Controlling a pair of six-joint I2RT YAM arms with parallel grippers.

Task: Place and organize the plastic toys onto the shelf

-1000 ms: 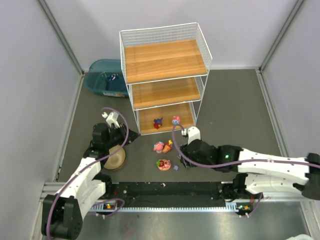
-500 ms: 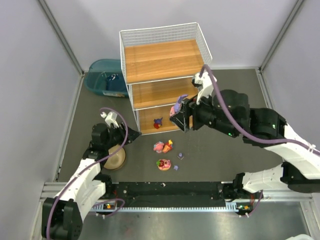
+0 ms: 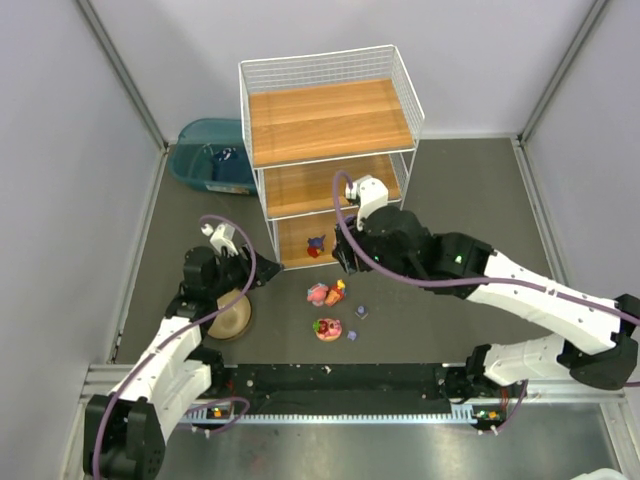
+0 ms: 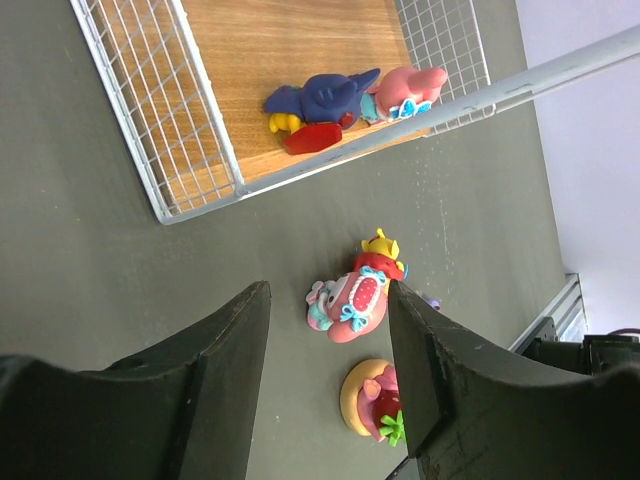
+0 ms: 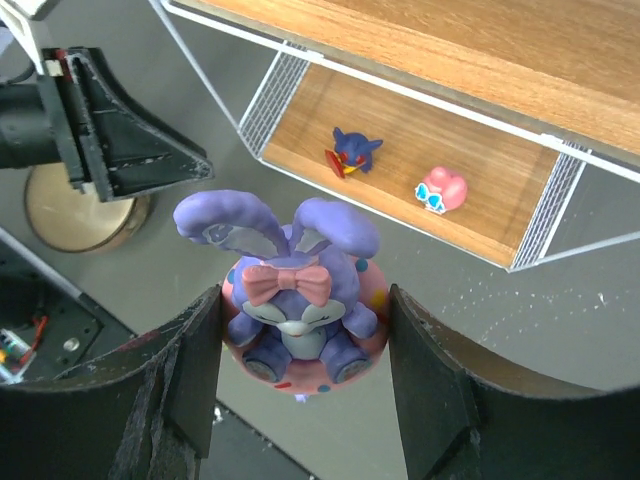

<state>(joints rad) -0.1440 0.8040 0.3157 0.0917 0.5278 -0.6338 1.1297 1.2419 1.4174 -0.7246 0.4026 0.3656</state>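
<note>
My right gripper [image 5: 300, 330] is shut on the purple-eared bunny [image 5: 300, 295], a figurine with a pink bow on a pink dotted base, held in the air in front of the shelf [image 3: 330, 120]. In the top view this gripper [image 3: 343, 258] hovers by the bottom tier. A blue figure [image 5: 352, 148] and a pink one [image 5: 443, 190] lie on the bottom board. My left gripper [image 4: 328, 300] is open and empty, low over the floor; past its fingers lie a pink toy [image 4: 350, 300], a red crowned one [image 4: 380, 255] and a yellow disc toy [image 4: 365, 400].
A tan round bowl [image 3: 232, 315] sits under my left arm. A teal bin [image 3: 210, 155] stands left of the shelf. Two tiny purple bits [image 3: 361, 311] lie by the floor toys [image 3: 328, 328]. Grey walls close in both sides.
My right arm rose from the floor with the bunny, then came down and left, to the front of the bottom tier. The left arm has barely moved.
</note>
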